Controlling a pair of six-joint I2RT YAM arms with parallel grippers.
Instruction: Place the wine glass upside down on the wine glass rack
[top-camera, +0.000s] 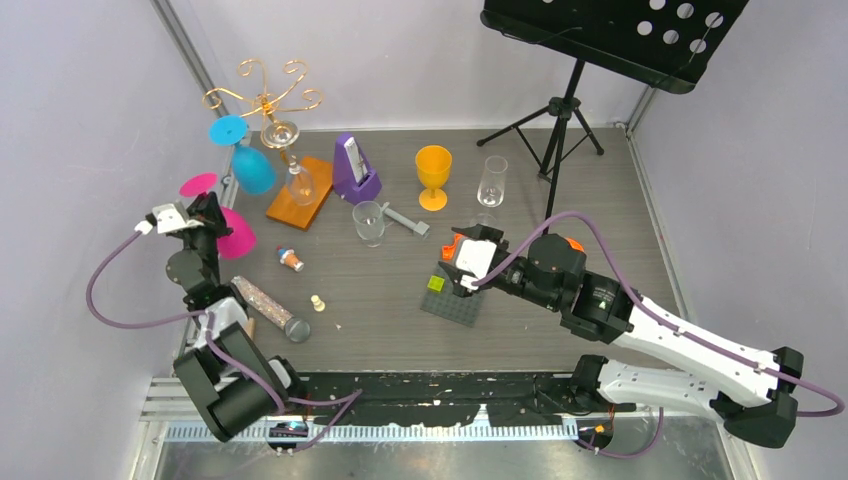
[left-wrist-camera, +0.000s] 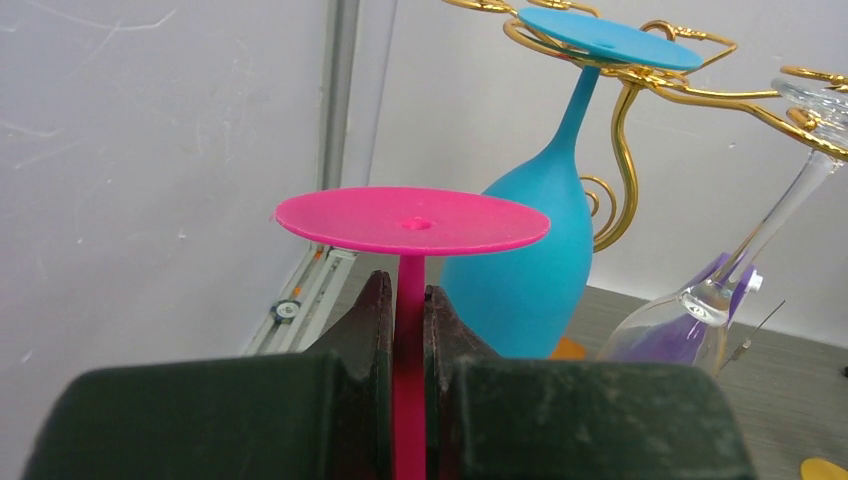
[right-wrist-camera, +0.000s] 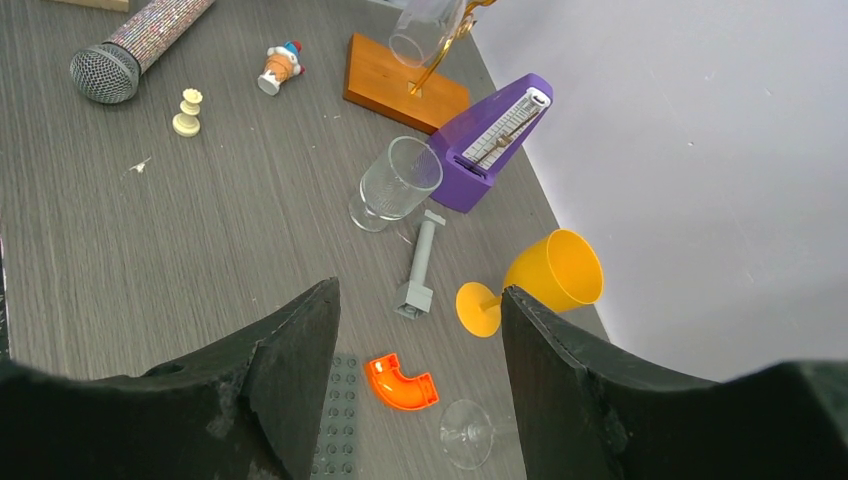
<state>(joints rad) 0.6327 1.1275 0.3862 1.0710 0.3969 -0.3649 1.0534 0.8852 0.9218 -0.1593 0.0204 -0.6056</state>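
My left gripper (top-camera: 205, 218) is shut on the stem of a pink wine glass (top-camera: 236, 236), held upside down with its round foot (top-camera: 198, 184) uppermost, left of the rack. In the left wrist view both jaws of my left gripper (left-wrist-camera: 405, 292) press the pink stem (left-wrist-camera: 409, 330) just under the foot (left-wrist-camera: 412, 220). The wine glass rack (top-camera: 266, 96) is gold wire on an orange base (top-camera: 300, 195). A blue glass (top-camera: 253, 168) and a clear glass (top-camera: 299, 181) hang upside down on it. The rack's scroll arms (left-wrist-camera: 640, 90) and the blue glass (left-wrist-camera: 535, 250) lie just beyond the pink foot. My right gripper (top-camera: 455, 262) is open and empty.
A purple metronome (top-camera: 354, 170), clear tumbler (top-camera: 368, 222), yellow goblet (top-camera: 433, 175) and clear flute (top-camera: 491, 180) stand mid-table. A microphone (top-camera: 270, 308), chess piece (top-camera: 317, 302) and small figure (top-camera: 290, 259) lie near left. A grey baseplate (top-camera: 452, 303) and a black music stand (top-camera: 570, 100) are on the right.
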